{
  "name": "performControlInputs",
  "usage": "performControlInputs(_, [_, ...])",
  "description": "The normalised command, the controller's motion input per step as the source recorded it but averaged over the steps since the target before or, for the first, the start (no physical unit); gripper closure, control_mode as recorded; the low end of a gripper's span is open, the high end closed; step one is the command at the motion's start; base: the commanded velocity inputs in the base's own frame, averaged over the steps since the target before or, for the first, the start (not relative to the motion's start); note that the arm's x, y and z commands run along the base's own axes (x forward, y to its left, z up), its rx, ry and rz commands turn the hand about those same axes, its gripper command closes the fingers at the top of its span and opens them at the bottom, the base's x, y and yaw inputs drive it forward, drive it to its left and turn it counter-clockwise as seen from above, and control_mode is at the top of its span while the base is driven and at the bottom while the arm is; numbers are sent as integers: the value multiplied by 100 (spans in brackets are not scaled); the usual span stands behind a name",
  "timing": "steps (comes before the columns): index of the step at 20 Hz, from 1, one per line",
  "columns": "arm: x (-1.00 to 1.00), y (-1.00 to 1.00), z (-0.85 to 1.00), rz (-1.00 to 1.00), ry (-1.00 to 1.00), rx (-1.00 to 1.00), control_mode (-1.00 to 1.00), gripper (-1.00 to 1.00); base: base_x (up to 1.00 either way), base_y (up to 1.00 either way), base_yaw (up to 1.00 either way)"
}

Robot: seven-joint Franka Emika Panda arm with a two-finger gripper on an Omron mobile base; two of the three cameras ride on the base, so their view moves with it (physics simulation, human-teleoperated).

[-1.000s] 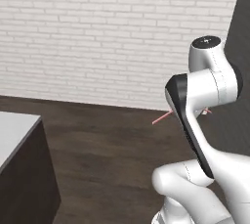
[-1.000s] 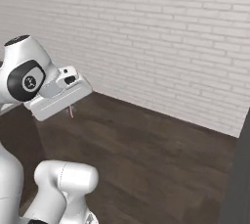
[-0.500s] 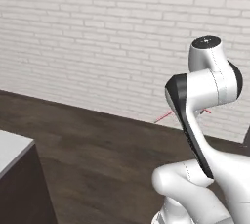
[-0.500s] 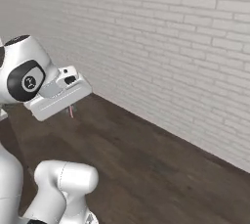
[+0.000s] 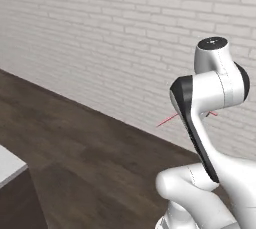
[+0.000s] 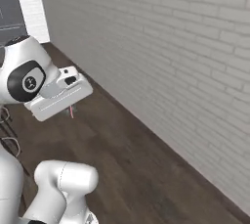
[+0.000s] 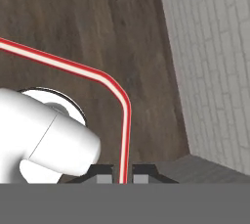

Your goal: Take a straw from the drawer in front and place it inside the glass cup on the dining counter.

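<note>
My gripper (image 7: 122, 179) is shut on the straw (image 7: 125, 120), a thin red-and-white stick. It rises from between the two fingertips (image 7: 104, 178), then bends away to the left over the floor. In the left base view the straw (image 5: 167, 120) pokes out as a thin red line on both sides of my raised forearm, which hides the gripper. In the right base view a short pink piece of the straw (image 6: 72, 112) hangs under the hand. The drawer and the glass cup are out of view. A white-topped, dark-sided counter corner (image 5: 7, 165) sits at the lower left; I cannot tell whether it is the dining counter.
A pale brick wall (image 5: 115, 48) runs across the back, also seen in the right base view as the brick wall (image 6: 176, 61). Dark wooden floor (image 5: 85, 163) lies below it. A dark panel (image 6: 10, 3) stands at the far left of the right base view.
The whole scene has swung across both base views, so the base is turning. The counter corner has slid toward the lower left edge. The arm keeps its pose with the straw still gripped.
</note>
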Motion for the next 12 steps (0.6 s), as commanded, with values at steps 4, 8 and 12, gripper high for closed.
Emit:
performControlInputs(4, [0, 0, 0, 0, 0, 0, 100, 100, 100, -26, 49])
performControlInputs(8, [0, 0, 0, 0, 0, 0, 100, 100, 100, -24, 49])
performControlInputs(12, [0, 0, 0, 0, 0, 0, 100, 100, 100, -25, 49])
